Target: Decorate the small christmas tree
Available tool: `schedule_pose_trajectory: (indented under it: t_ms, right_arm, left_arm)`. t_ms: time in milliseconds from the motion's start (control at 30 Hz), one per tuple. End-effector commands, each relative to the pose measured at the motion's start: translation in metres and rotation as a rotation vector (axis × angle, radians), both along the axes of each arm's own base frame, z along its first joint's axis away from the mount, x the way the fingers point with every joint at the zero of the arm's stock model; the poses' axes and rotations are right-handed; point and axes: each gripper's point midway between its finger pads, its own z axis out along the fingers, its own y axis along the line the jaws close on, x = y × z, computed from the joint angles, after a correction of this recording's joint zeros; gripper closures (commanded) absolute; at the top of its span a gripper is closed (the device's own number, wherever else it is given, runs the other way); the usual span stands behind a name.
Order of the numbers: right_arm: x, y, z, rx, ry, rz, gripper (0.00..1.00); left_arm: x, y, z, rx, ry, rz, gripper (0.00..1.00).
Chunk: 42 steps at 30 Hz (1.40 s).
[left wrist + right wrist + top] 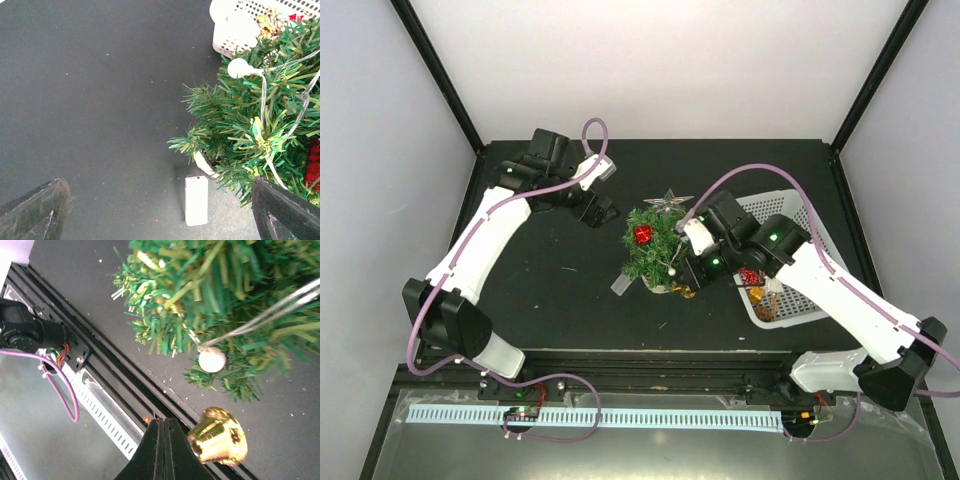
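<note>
The small christmas tree (655,250) stands mid-table on its cream pot (202,162), with a silver star (667,203) at its top, a red ornament (643,236) and a clear light string with white bulbs (239,68). My right gripper (163,421) is shut at the tree's lower right side. A gold bell (218,436) hangs right beside its fingertips, and a bit of orange thread shows between them. The bell also shows in the top view (684,291). My left gripper (157,192) is open and empty, left of the tree (260,125).
A white battery box (196,200) lies on the mat by the pot, wired to the lights. A white basket (760,200) with more ornaments stands right of the tree under my right arm. The table's railed front edge (115,375) runs just below the bell.
</note>
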Motion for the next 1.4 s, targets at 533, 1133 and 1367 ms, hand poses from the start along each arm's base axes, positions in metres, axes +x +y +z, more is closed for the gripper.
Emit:
schedule_pose_trajectory:
  t_ms: [533,1133,1367]
  right_arm:
    - [-0.006,0.054,-0.016,-0.046,0.015,0.218,0.99]
    - [0.021,0.060,-0.011,-0.167,-0.193,0.187,0.99]
    - [0.027,0.059,0.001,-0.173,-0.267,0.176,0.99]
  left_arm:
    - [-0.008,0.003,0.008,0.002,-0.056,-0.001,0.01]
    - [-0.009,0.004,0.005,0.006,-0.053,-0.001,0.01]
    - [-0.009,0.004,0.003,0.010,-0.049,-0.005,0.01]
